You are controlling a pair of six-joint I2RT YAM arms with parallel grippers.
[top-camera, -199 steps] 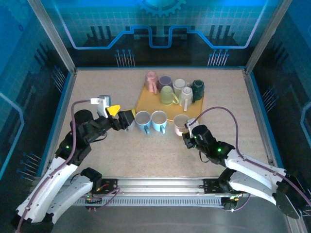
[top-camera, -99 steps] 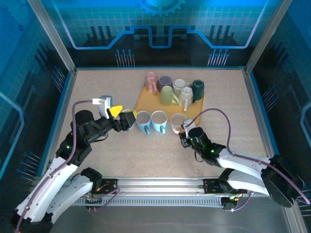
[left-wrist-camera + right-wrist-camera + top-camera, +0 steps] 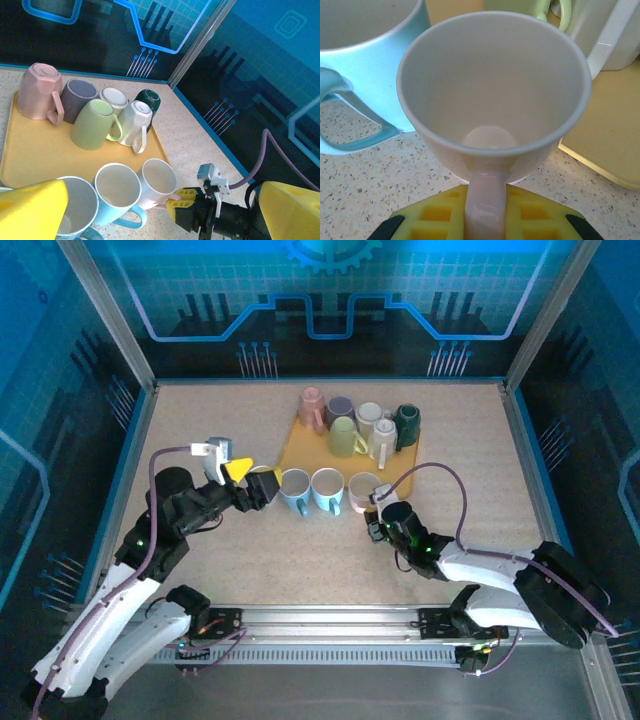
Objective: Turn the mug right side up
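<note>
Standing mouth-up, the mug point(image 3: 492, 100) has its handle clenched by right jaws; left jaws gape.

Upright mug point(image 3: 495, 95); handle in hand point(image 3: 482, 220)

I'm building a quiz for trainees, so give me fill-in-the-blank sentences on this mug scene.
The right gripper is shut on the pale pink mug's ___. That mug's opening faces ___. The yellow tray holds ___ mugs. The left gripper is ___.
Missing words: handle; up; six; open.
</note>
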